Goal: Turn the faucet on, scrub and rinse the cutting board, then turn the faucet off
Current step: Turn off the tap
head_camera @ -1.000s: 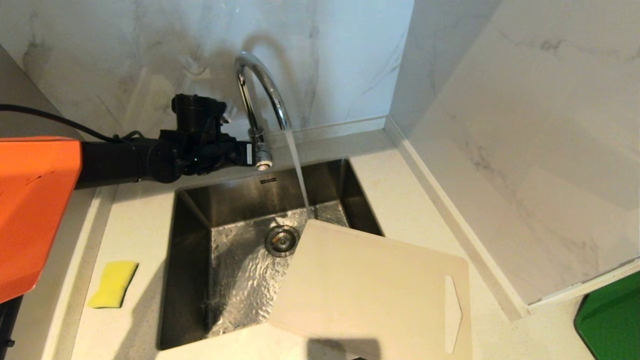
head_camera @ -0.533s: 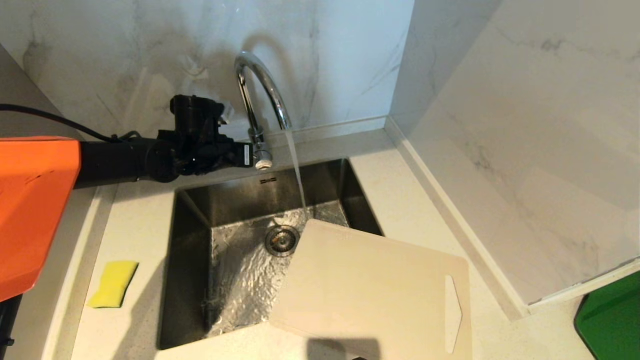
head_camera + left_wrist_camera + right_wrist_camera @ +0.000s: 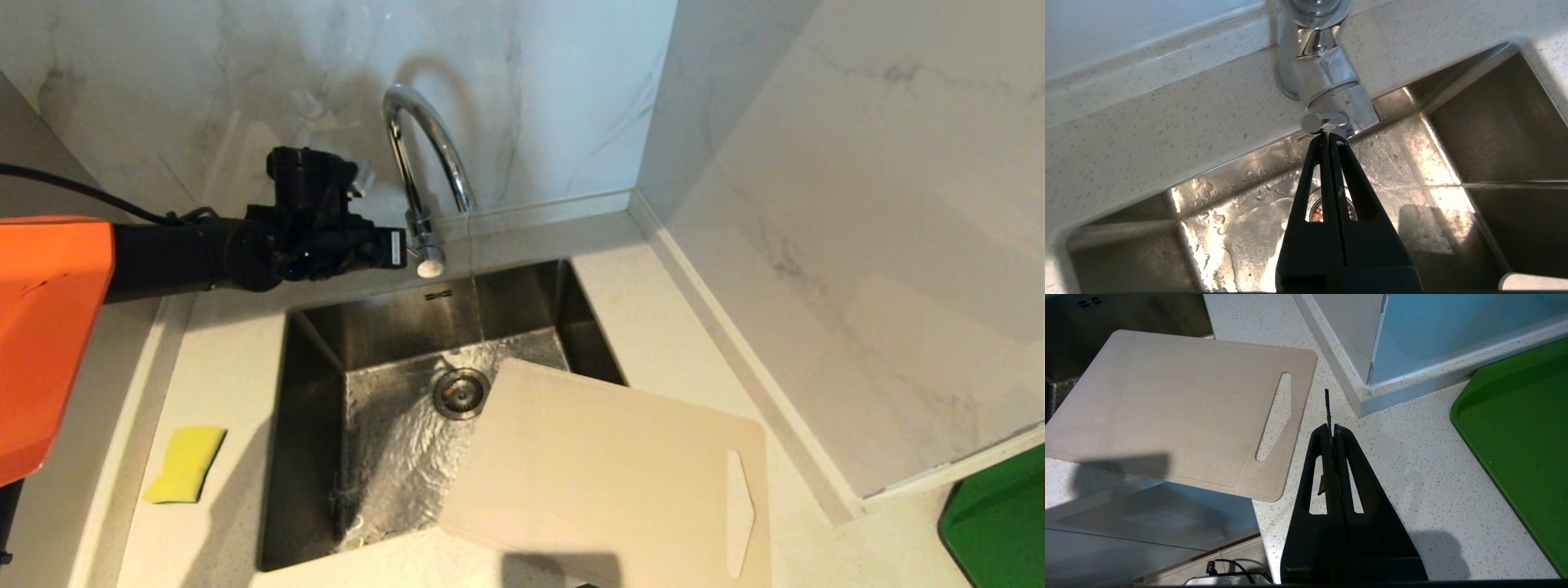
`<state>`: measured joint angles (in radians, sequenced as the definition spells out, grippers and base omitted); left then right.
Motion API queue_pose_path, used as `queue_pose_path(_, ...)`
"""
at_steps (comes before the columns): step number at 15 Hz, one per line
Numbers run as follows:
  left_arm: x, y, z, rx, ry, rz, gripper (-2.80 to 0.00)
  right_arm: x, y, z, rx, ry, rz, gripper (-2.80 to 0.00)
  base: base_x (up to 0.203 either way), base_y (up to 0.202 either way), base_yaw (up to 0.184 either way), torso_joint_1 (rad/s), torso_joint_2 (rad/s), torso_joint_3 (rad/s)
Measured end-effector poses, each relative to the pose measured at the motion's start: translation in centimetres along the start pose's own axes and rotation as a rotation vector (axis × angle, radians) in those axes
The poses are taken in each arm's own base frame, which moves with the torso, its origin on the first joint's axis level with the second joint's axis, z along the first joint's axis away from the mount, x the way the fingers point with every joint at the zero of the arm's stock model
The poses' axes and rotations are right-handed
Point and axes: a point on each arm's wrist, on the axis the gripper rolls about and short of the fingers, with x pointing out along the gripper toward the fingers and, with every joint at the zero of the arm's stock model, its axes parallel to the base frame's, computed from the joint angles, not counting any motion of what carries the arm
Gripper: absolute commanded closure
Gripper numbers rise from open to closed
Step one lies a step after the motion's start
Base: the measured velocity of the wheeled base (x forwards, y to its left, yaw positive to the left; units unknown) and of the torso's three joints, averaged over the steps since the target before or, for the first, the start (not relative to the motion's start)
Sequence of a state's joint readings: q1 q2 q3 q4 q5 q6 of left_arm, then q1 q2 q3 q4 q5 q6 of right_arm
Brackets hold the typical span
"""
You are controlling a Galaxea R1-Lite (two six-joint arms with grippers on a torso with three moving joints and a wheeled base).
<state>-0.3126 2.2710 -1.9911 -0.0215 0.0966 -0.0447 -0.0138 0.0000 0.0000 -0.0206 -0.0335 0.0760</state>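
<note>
water from the faucet [image 3: 424, 147] is a thin trickle; left gripper [image 3: 1327, 136], jaws pressed together, nudges its lever, so shut-off looks in hand. cutting board [image 3: 608, 474] overhangs the sink [image 3: 314, 351] at 5 o'clock. next: finish the push.

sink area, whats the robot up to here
The robot's left hand, shut, is pressed tip-first against the small lever at the base of the faucet. Only a thin stream of water falls from the spout into the wet sink. The cutting board lies half over the sink's corner, half on the counter. A yellow sponge sits on the counter on the sink's other side. The right hand is parked, shut, above the counter near the board's handle slot.
</note>
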Motion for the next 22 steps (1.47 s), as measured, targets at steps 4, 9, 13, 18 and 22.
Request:
queue_pose_path(4, 0.06, -0.02, -0.02, -0.002, -0.004, 0.002, 0.0, 0.0, 0.0, 0.0, 0.0, 0.0, 0.0, 0.0, 0.0, 0.0, 0.0, 0.0, 0.0, 0.0)
queue_pose_path(9, 0.13, -0.04, 0.0, -0.003, -0.012, 0.002, 0.0, 0.0, 0.0, 0.0, 0.0, 0.0, 0.0, 0.0, 0.0, 0.0, 0.0, 0.0, 0.0, 0.0)
queue_pose_path(13, 0.15, -0.03, 0.04, -0.004, -0.017, 0.007, 0.0, 0.0, 0.0, 0.0, 0.0, 0.0, 0.0, 0.0, 0.0, 0.0, 0.0, 0.0, 0.0, 0.0)
queue_pose_path(18, 0.25, -0.04, 0.3, 0.0, -0.053, 0.007, 0.0, 0.0, 0.0, 0.0, 0.001, 0.0, 0.0, 0.0, 0.0, 0.0, 0.0, 0.0, 0.0, 0.0)
queue_pose_path(22, 0.33, -0.04, 0.2, 0.001, -0.05, 0.008, 0.0, 0.0, 0.0, 0.0, 0.0, 0.0, 0.0, 0.0, 0.0, 0.0, 0.0, 0.0, 0.0, 0.0)
